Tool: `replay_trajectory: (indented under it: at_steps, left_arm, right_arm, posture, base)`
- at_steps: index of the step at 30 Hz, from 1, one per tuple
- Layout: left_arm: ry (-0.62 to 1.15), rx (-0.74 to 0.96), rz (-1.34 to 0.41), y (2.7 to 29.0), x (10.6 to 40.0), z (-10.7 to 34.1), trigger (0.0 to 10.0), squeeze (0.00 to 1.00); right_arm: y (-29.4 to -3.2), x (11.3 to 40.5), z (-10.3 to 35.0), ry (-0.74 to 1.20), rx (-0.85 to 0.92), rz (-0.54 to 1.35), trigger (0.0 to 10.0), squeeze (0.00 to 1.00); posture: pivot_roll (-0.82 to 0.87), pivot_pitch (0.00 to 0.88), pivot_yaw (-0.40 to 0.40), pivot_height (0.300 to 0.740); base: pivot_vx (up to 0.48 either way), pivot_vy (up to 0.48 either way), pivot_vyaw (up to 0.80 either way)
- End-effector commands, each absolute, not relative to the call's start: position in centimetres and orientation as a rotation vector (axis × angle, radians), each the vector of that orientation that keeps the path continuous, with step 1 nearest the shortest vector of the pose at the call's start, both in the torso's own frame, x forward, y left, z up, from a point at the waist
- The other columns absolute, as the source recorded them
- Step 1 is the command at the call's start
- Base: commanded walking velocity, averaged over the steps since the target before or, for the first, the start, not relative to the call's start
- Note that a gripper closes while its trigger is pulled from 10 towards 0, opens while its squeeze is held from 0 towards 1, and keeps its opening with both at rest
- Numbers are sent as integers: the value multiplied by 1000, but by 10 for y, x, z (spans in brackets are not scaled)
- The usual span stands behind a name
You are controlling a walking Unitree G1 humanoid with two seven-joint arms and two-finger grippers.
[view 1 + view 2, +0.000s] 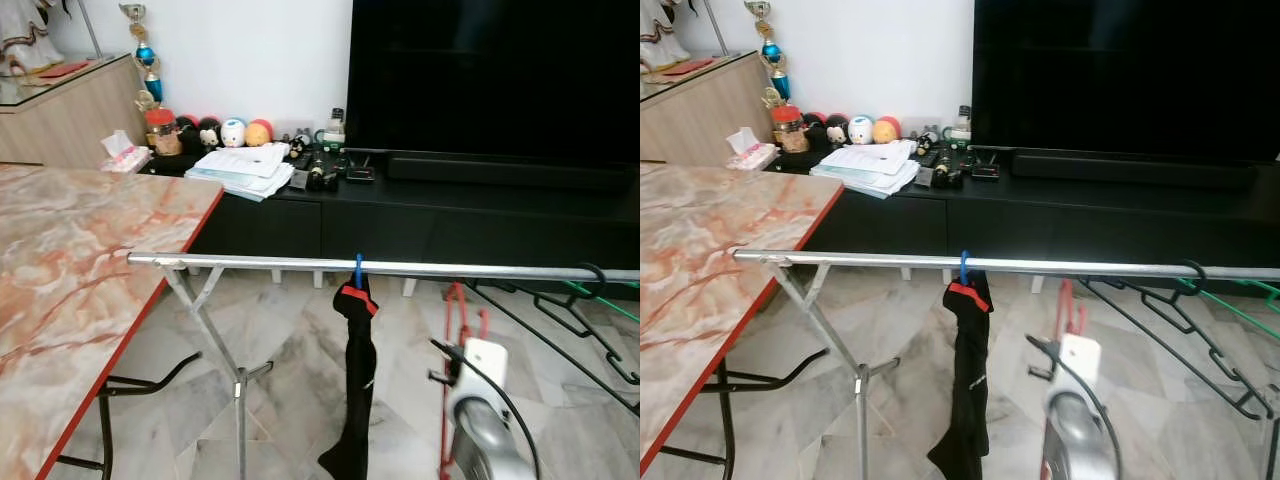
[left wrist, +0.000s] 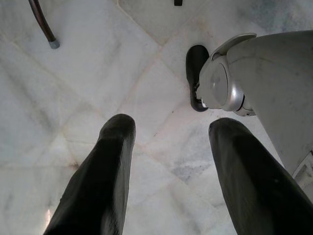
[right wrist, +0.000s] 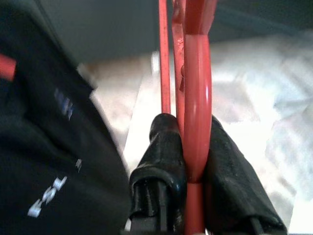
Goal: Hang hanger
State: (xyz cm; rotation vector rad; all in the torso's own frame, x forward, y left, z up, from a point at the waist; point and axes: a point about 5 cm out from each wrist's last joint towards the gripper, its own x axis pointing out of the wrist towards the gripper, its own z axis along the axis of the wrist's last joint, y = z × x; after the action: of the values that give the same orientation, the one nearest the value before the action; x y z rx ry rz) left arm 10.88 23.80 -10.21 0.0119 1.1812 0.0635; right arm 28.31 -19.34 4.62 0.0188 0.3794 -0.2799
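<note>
A red hanger (image 3: 196, 73) is clamped upright between the two black fingers of my right gripper (image 3: 188, 132). In the eye views, the red hanger (image 1: 458, 305) rises from my right arm (image 1: 480, 410), just below the silver rail (image 1: 450, 270) of a drying rack. A black garment (image 1: 357, 380) hangs from that rail on a blue hook (image 1: 358, 268), to the left of the red hanger. In the right wrist view the black garment (image 3: 44, 147) sits close beside the gripper. My left gripper (image 2: 166, 166) hangs open over the marble floor.
A marble-topped table (image 1: 70, 260) with a red edge stands on the left. The rack's crossed legs (image 1: 238, 385) are under the rail. Black hangers (image 1: 585, 315) and a green one (image 1: 600, 298) hang at the rail's right end. A black TV console (image 1: 470, 215) lies behind.
</note>
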Motion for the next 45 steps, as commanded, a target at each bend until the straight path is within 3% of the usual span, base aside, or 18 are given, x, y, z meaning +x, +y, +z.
replay_trajectory:
  at_steps: [1,8,17,30,45]
  left_arm:
    - [1177,34,64,242,110,-101,10000,0]
    - [1166,41,75,243,110,-100,10000,0]
    - [1174,52,69,242,109,-101,10000,0]
    - [1164,46,78,242,111,-100,10000,0]
    - [1175,50,59,241,113,-100,10000,0]
  right_arm:
    - [-193,284,63,308,13,-252,10000,0]
    - [-182,283,66,324,12,-196,10000,0]
    - [-164,287,73,318,3,-129,10000,0]
    - [-164,288,65,394,-25,-124,10000,0]
    - [-156,310,63,459,-25,-119,10000,0]
  posture:
    - [-7,0,44,740]
    - [13,0,29,740]
    - [17,0,25,740]
    - [26,0,26,740]
    - [29,0,35,740]
  base:
    - [0,0,0]
    - [0,0,0]
    - [300,-362,0]
    - [24,-25,0]
    - [0,0,0]
